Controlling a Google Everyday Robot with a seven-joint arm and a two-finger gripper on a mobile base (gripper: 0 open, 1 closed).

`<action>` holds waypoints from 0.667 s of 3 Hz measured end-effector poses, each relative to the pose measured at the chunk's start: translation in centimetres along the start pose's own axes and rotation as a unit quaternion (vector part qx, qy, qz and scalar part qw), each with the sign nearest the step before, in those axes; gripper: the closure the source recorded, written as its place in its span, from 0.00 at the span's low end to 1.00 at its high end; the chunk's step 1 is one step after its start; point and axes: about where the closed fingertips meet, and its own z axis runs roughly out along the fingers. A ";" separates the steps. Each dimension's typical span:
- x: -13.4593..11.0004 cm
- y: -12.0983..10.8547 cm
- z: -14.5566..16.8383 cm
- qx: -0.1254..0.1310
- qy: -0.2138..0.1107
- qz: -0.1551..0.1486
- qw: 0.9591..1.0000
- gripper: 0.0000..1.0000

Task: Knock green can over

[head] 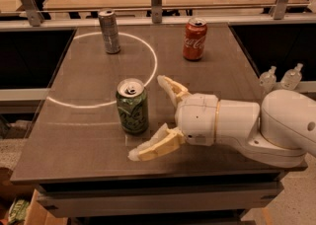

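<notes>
The green can stands upright near the middle front of the dark table, with pale swirl markings and a silver top. My gripper reaches in from the right at can height. Its two cream fingers are spread wide, one fingertip just right of the can's top and the other low in front of the can's base. The can is just left of the gap between the fingers. The gripper is open and holds nothing.
A red Coca-Cola can stands at the back right of the table. A taller slim silver-grey can stands at the back left, inside a white circle line. Two small clear bottles sit off the table's right edge.
</notes>
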 end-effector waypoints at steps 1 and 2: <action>0.2 -0.8 1.7 -0.018 -0.001 0.016 1.000 0.00; 1.9 -3.6 4.0 -0.027 -0.001 0.025 0.999 0.00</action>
